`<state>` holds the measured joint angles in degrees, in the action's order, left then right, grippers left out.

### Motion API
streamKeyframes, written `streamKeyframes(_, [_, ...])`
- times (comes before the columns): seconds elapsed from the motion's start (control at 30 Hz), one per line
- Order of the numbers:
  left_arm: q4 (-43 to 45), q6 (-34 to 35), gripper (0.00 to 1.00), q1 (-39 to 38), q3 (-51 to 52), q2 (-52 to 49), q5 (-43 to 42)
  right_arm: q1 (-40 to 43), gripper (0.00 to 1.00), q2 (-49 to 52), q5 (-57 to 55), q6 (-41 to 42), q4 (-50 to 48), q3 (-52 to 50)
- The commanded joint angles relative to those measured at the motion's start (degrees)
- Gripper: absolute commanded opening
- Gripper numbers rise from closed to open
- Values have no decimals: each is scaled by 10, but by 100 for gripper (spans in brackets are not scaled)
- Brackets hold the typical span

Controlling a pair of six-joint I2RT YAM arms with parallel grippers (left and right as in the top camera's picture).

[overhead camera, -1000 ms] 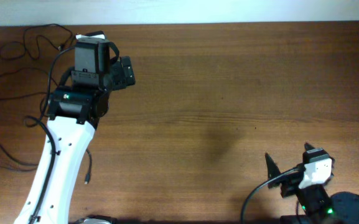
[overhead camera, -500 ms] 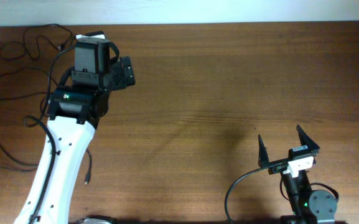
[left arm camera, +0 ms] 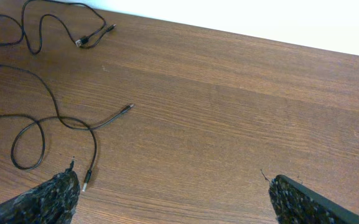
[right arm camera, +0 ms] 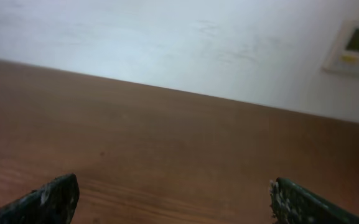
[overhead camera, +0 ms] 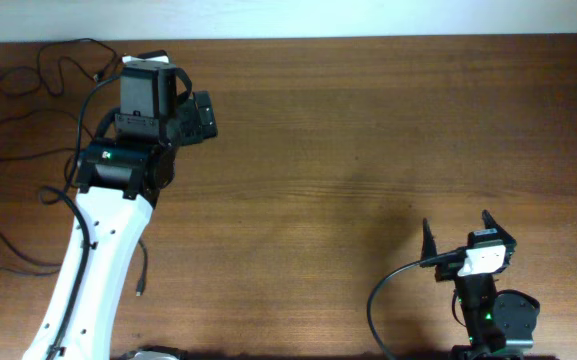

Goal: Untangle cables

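Note:
Several thin black cables lie spread out on the brown table at the far left. One [overhead camera: 53,62] curls at the back corner, also in the left wrist view [left arm camera: 39,28], its plug ends [left arm camera: 95,36] together. Another [left arm camera: 48,121] loops nearer, with one plug end [left arm camera: 127,108] free and one [left arm camera: 86,182] beside my left finger. My left gripper [overhead camera: 156,88] [left arm camera: 173,179] hovers open and empty right of the cables. My right gripper [overhead camera: 460,235] [right arm camera: 174,182] is open and empty at the front right, far from the loose cables.
The white left arm [overhead camera: 93,260] runs from the front edge up over the left side, with a thicker black arm cable [overhead camera: 3,245] beside it. A pale wall [right arm camera: 167,37] with a small wall panel [right arm camera: 353,46] stands behind the table [overhead camera: 368,130].
My right gripper has turned slightly, come lower and moved a little toward the back of the table. The left arm and the cables have not moved.

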<state>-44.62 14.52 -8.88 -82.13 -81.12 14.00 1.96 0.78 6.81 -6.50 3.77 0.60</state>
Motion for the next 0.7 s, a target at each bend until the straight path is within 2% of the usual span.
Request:
streamKeyframes(0.0, [-1,-5,99,0,-5,1,6,3,98,-6,-59,83,10,-3])
streamKeyframes(0.67, [-1,-5,99,0,-5,1,6,3,98,-6,-60,38,12,-3])
